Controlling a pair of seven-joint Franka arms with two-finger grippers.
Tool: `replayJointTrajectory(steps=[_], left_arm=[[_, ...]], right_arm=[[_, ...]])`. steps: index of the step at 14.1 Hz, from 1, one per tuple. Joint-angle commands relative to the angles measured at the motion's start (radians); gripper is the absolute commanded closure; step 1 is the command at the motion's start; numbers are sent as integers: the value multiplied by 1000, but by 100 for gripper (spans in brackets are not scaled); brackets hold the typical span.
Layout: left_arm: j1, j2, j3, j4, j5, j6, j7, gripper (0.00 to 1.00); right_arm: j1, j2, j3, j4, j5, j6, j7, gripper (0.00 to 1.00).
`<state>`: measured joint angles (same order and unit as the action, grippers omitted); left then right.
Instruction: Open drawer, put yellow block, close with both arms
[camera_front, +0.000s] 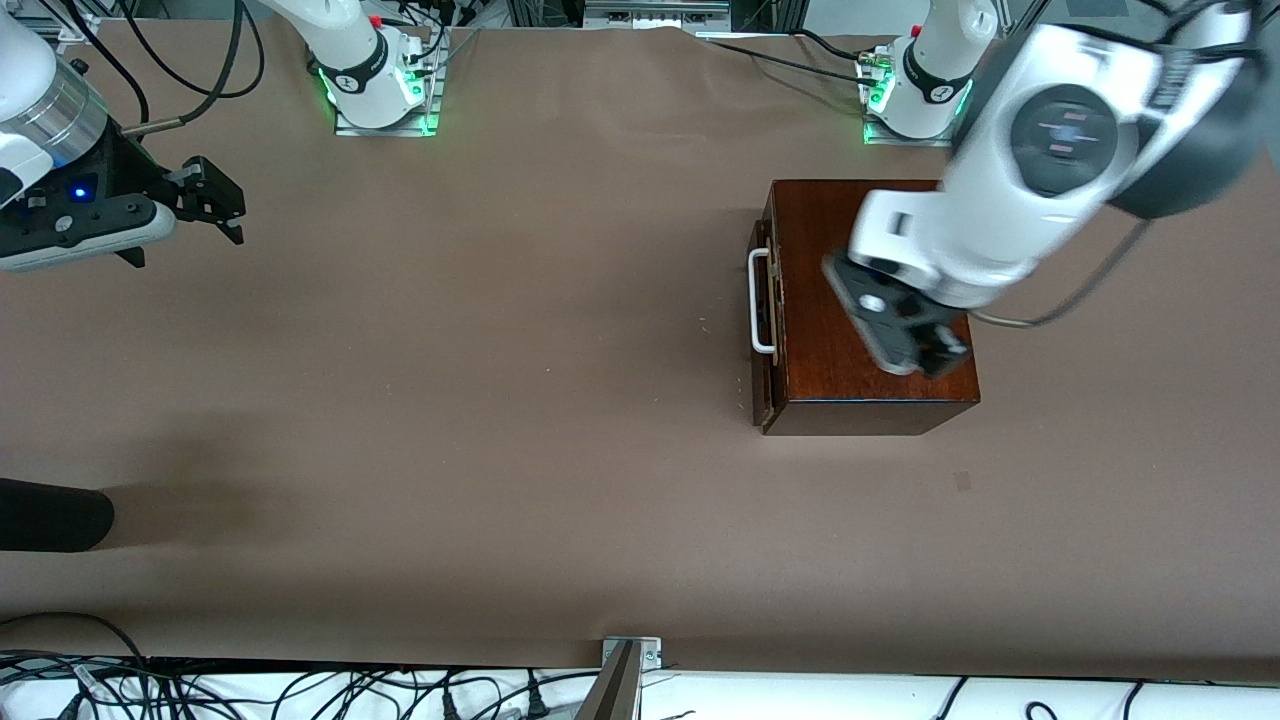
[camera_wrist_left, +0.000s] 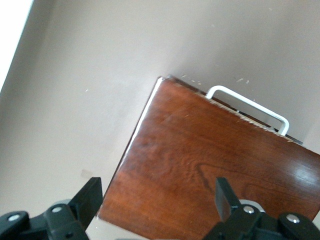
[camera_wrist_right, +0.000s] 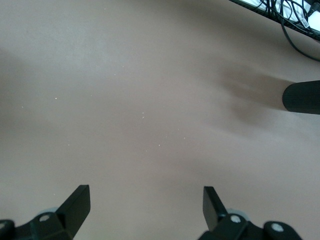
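Note:
The dark reddish-brown wooden box (camera_front: 830, 300) stands toward the left arm's end of the table. Its drawer is pushed in, with the white bar handle (camera_front: 760, 300) on the front that faces the right arm's end. My left gripper (camera_front: 925, 350) hangs open and empty over the box top. In the left wrist view the left gripper (camera_wrist_left: 157, 200) is above the glossy box top (camera_wrist_left: 210, 155), with the handle (camera_wrist_left: 250, 105) at its edge. My right gripper (camera_front: 222, 205) is open and empty, held above bare table at the right arm's end; the right wrist view (camera_wrist_right: 146, 202) shows the same. The yellow block is out of view.
A black rounded object (camera_front: 50, 515) pokes in at the table edge at the right arm's end, nearer the front camera; it also shows in the right wrist view (camera_wrist_right: 302, 97). Cables (camera_front: 300, 690) lie along the near edge. The brown table (camera_front: 480, 400) stretches between the arms.

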<state>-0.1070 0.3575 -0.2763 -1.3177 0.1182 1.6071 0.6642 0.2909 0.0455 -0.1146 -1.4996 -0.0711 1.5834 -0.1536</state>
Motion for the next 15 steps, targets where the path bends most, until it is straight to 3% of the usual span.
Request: replayJointTrajectory(steps=[1,5,8,10,13,15], left_arm=[[-14,-89,139,-92,-104,23,-57,0],[-5,-169,226,-211,-114,140,-331,0],[9,-285,230,-320,-114,140,-629,0],[50,-321,229,-342,-115,139,-846,0],[72,-380,252,-426,-118,142,-825,0],[75,-387,253,-431,-118,145,-822,0]], right_arm=[[-6,-4,7,12,11,-11,12,0],[-6,-4,7,12,11,-10,12,0],[-6,-4,6,12,11,-10,14,0],[-6,-4,6,12,11,-8,12,0],[-6,-3,7,12,11,-10,8,0],[-6,-4,7,12,11,-10,8,0]])
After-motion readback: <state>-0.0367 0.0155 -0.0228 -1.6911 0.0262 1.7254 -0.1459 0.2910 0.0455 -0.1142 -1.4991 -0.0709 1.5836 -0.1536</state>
